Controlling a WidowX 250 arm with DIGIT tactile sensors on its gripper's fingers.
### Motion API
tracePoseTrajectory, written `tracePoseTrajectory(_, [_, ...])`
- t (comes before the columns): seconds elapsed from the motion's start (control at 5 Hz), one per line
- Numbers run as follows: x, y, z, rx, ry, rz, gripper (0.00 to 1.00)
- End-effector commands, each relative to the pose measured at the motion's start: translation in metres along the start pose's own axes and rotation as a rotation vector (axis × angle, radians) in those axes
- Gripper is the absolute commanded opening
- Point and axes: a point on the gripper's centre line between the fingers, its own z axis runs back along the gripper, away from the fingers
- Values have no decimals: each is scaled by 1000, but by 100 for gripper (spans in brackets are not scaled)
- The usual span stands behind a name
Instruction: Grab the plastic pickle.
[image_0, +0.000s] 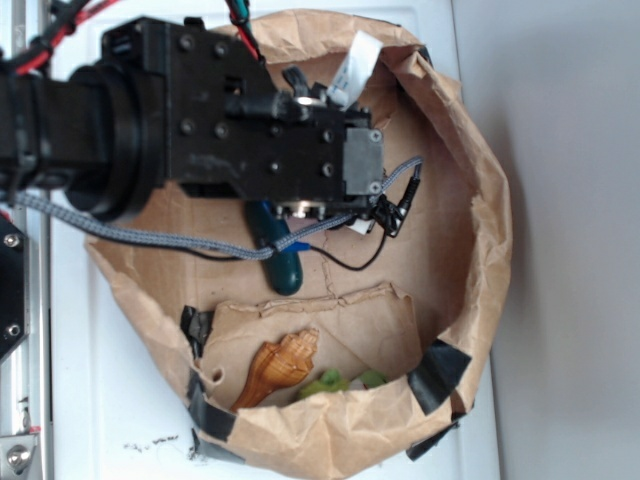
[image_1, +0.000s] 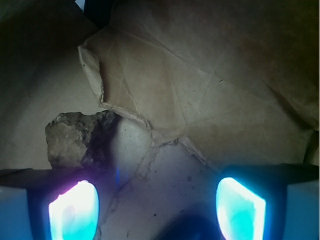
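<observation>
The plastic pickle (image_0: 281, 258) is a glossy dark green capsule lying on the floor of a brown paper bag. Its upper end is hidden under my gripper (image_0: 300, 208), which hangs right above it. In the wrist view my gripper (image_1: 156, 202) is open: two glowing fingers (image_1: 72, 212) stand wide apart over bare paper. A dark rounded shape (image_1: 192, 231) at the bottom edge between them may be the pickle; I cannot tell.
The paper bag's walls (image_0: 480, 200) ring the area, patched with black tape. An orange-brown shell toy (image_0: 276, 367) and lime-green pieces (image_0: 337, 382) lie in a lower paper pocket. A grey-brown lump (image_1: 72, 140) sits ahead of the left finger.
</observation>
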Motion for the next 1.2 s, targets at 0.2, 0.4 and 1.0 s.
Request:
tracePoseTrajectory(0.2, [-80,36,14,-93,-23,73,100])
tracePoseTrajectory(0.4, [-110,38,11,-153,-32,48,100])
tracePoseTrajectory(1.0, [-129,43,7,-161,-48,69,100])
